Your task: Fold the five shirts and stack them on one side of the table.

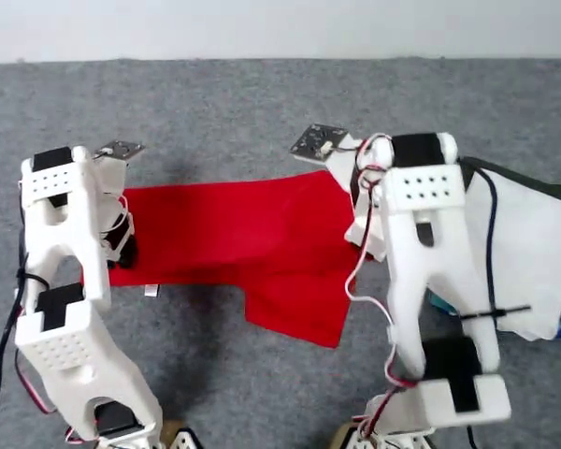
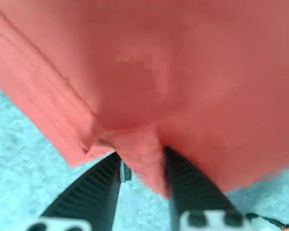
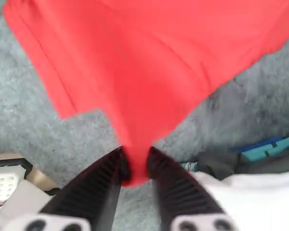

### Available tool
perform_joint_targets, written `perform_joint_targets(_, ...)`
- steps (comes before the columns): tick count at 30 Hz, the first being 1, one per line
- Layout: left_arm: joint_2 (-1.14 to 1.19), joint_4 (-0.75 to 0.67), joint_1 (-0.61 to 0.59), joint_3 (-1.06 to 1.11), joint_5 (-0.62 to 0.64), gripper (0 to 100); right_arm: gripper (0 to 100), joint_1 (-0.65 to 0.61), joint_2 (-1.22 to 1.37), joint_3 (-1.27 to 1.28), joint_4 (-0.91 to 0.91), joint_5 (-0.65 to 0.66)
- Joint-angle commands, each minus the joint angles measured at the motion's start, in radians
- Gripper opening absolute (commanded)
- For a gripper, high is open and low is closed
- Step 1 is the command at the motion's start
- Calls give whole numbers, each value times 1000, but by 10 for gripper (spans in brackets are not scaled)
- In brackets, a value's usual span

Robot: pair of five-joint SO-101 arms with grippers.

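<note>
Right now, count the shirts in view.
4: red shirt held by left gripper and right gripper; white shirt, dark shirt, teal shirt piled beside right arm. Others may be hidden.

Grey felt (image 1: 262,103) underlies the scene; white wall (image 1: 280,28) along far edge; tan board (image 1: 175,432) at near edge.

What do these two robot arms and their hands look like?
The left arm and right arm are blocky white shells with black motors at joints, panels of small holes, and red, white and black wires. The left hand and right hand have black ribbed fingers.
</note>
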Motion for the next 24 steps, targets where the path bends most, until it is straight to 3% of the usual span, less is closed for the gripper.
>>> perform_joint_targets(1,-117,25,-28,-4,9,174,258,-2,-150,37,42,2)
perform_joint_targets(6,-244,32,-32,-4,12,202,281,-4,-234,58,41,2)
perform_joint_targets(12,-319,9,-31,-4,107,200,281,1,-240,60,7,-2)
perform_joint_targets(19,-405,2,-29,-5,118,197,281,-2,-234,61,-24,-78)
perform_joint_targets(24,-385,-83,-25,1,186,96,281,4,-180,61,-15,-146)
